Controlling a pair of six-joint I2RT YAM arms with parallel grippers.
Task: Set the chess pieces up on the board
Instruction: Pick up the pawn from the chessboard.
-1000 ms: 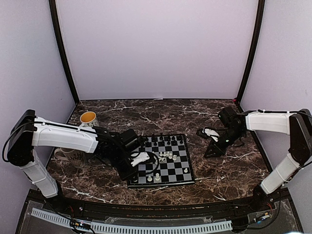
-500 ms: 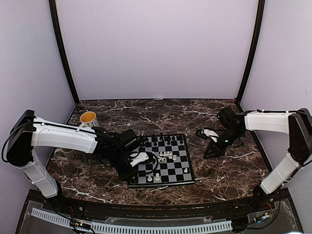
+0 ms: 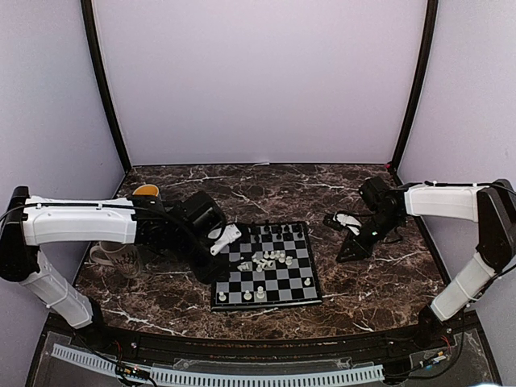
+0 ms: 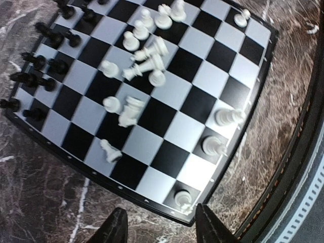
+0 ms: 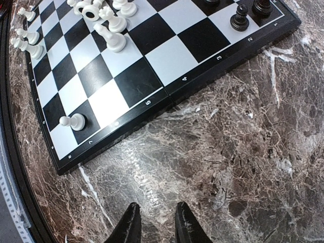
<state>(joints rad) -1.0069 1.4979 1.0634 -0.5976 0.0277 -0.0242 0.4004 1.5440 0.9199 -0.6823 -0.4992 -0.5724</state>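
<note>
Chess pieces (image 3: 270, 260) sat on the board (image 3: 282, 283): a few white ones upright along its 6 o'clock edge, a toppled white heap mid-board, black ranks at 12 o'clock. Left gripper (image 4: 161, 229) hung spread and empty at 10 o'clock; right gripper (image 5: 157, 225), narrowly parted and empty, at 2 o'clock. Reaching into the crowded heap could scatter neighbouring pieces

Dark marble table (image 3: 322, 193), checkered board (image 3: 282, 290) near front centre, pale mug (image 3: 117, 258) and yellow-lined mug (image 3: 146, 192) at left

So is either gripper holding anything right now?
Nothing held: left gripper is open by the board; right gripper is empty above the table.
</note>
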